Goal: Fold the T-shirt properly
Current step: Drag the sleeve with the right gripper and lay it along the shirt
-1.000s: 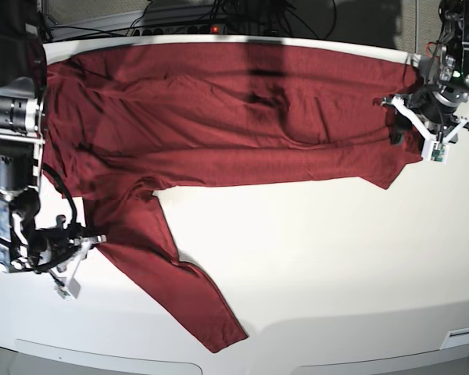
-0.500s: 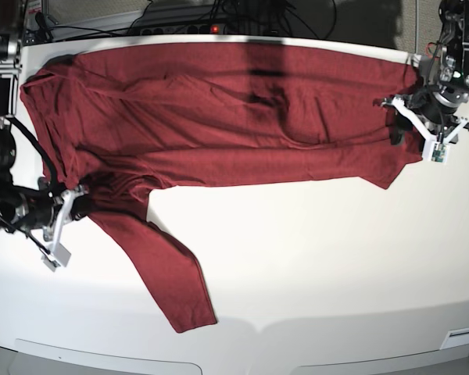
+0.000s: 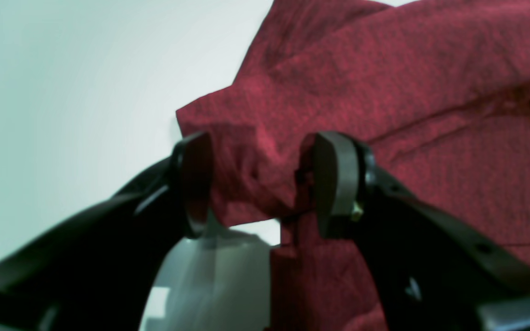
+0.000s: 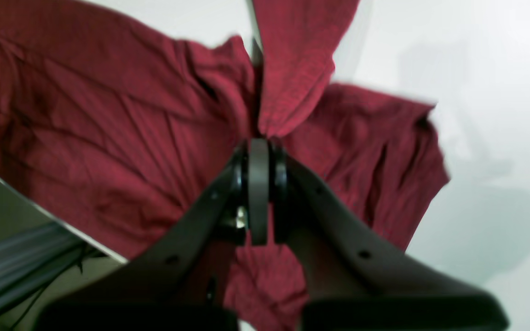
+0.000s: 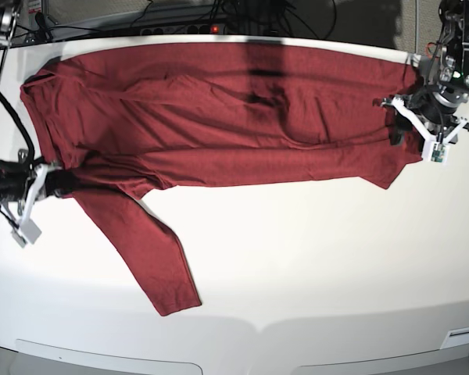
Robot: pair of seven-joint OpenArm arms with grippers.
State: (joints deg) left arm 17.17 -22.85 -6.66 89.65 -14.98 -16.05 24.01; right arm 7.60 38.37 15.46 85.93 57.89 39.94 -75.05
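Note:
The dark red T-shirt (image 5: 219,117) lies spread across the far half of the white table (image 5: 336,258), with one long sleeve (image 5: 148,250) trailing toward the front. In the base view my right gripper (image 5: 56,182) is at the left, where that sleeve meets the body. The right wrist view shows this right gripper (image 4: 258,142) shut on a pinched fold of the T-shirt (image 4: 108,115). At the shirt's right end my left gripper (image 5: 402,125) stands open. In the left wrist view a bunched edge of the T-shirt (image 3: 384,69) lies between the spread jaws of the left gripper (image 3: 262,184).
Cables and a power strip (image 5: 211,27) run behind the table's far edge. The table's rounded front edge (image 5: 242,332) is near the sleeve's cuff. A small label (image 5: 461,337) sits at the front right corner.
My right gripper has moved toward the table's far left with the fabric in it, dragging the sleeve's cuff leftward and away from the front edge. The left arm has not moved.

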